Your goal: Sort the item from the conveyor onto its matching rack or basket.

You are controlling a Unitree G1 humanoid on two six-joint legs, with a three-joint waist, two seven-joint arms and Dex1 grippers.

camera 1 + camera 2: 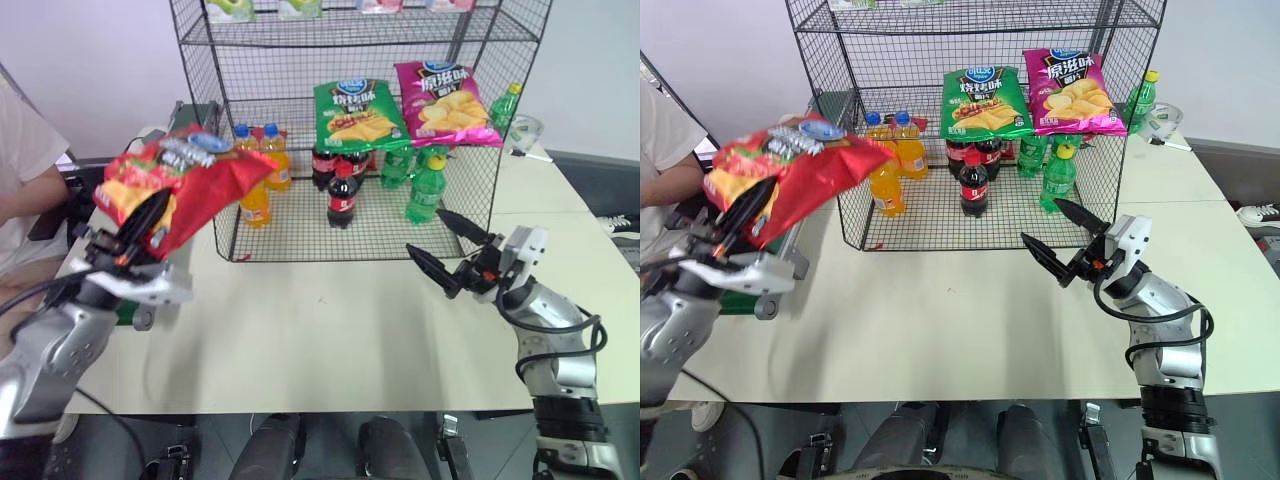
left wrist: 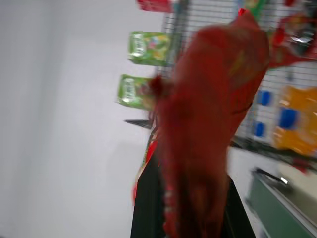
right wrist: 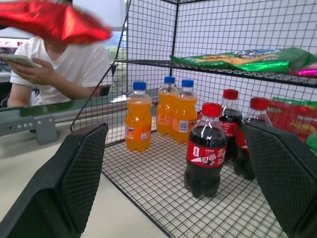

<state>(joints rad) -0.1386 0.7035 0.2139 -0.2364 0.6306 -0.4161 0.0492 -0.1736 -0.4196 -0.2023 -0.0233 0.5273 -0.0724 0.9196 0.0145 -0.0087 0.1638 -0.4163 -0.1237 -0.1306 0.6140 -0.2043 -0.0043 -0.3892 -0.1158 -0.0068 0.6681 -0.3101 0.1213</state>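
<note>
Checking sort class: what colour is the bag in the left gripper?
Red crisp bag with a blue oval logo; clearest in left eye view.

Both eye views look forward and down from the head over the pale bench (image 1: 330, 340) to the tall dark grey wire-mesh rack (image 1: 350, 110), sharing nearly the same scene. The left wrist view faces the rack with the shiny red crisp bag (image 2: 208, 124) close before it. The right wrist view looks low and near into the rack's bottom tier.

Red crisp bag (image 1: 185, 180): glossy, crinkled foil. Rack (image 1: 300, 225): dark wire mesh, matt; the bottles (image 3: 205, 148) inside are clear glossy plastic. Table (image 1: 330, 340): smooth, matt, cream surface; gripper pads (image 3: 81, 168) black, finely textured.
</note>
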